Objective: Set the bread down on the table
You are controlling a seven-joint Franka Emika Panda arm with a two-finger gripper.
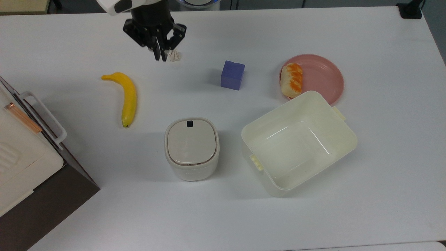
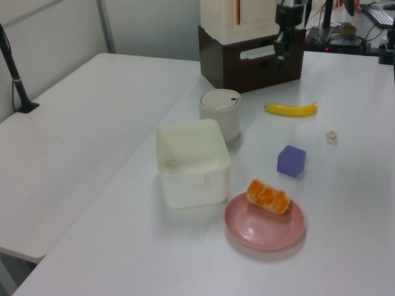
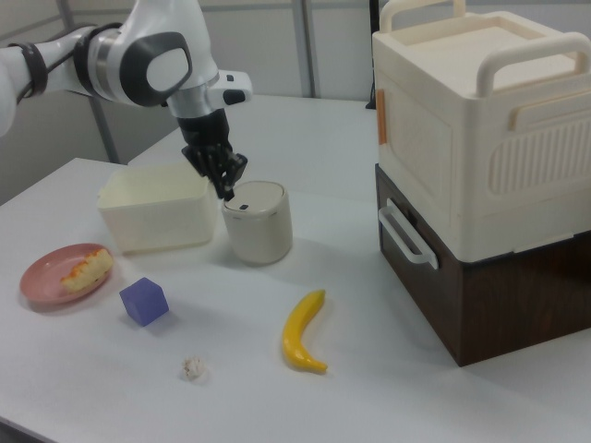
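A: What sort of place?

B: Lab or office-type test room. Plain white tables (image 2: 92, 117) pushed together, grey partition walls (image 3: 268, 46), robot arm (image 3: 138, 51) mounted at the bench.

A: Anything else?

B: Far right in the left view there's a keyboard (image 2: 379, 15) w/ cables and desk gear. Props look staged: toy banana (image 1: 127, 97), purple cube (image 1: 232, 75), pink plate (image 1: 320, 78), cream tub (image 1: 299, 143), lidded bin (image 1: 191, 148). Not a home kitchen.
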